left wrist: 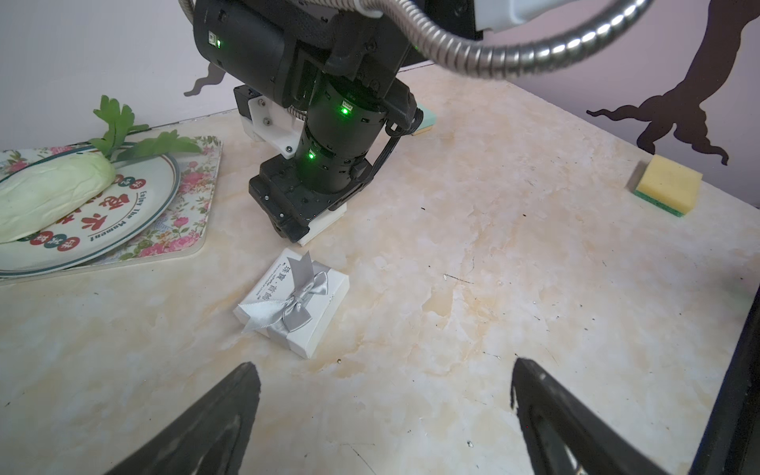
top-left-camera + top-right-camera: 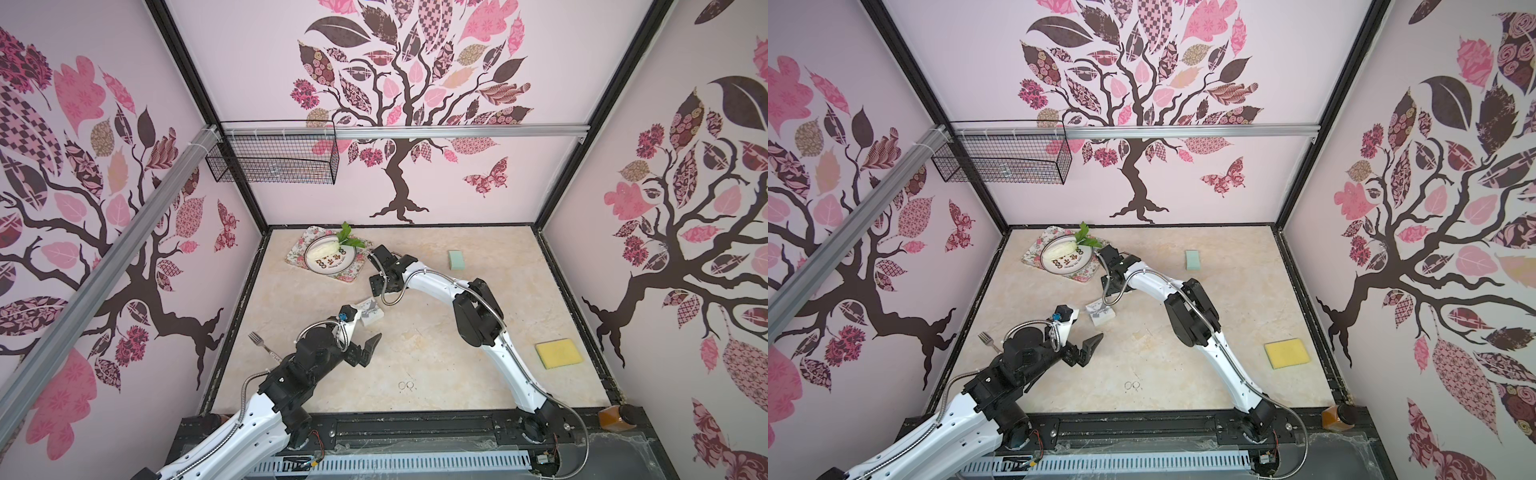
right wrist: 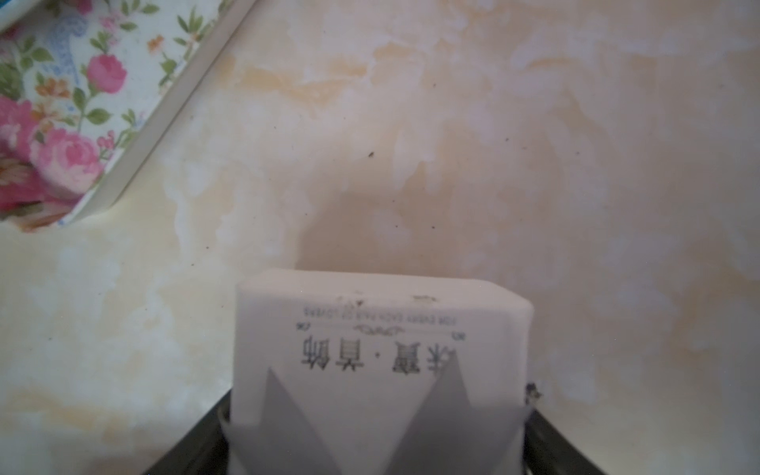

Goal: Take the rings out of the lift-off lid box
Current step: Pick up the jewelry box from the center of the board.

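Two arms reach over the marble-patterned desk (image 2: 436, 345). Farthest left, we see a fork (image 2: 258, 340) lying beside the left arm. The left pincer (image 1: 384, 364) hangs above the desk with its fingers spread wide and nothing between them. At the back, a plate (image 2: 332, 265) carrying a pale green vegetable (image 2: 322, 251) sits on a floral mat (image 2: 353, 277).

Just ahead of the left pincer, a white box with a grey bow (image 1: 292, 304) rests flat on the desk, closed. Near it, the right pincer (image 2: 377, 286) stands down over a second white box (image 3: 382, 329), one finger at each side. The fingers press the box from both sides.

Toward the front edge, two thin silvery rings (image 2: 406, 385) lie side by side on the bare desk, well apart from both boxes. Further right we find a green sponge (image 2: 457, 260) at the back and a yellow sponge (image 2: 559, 353) nearer the front.
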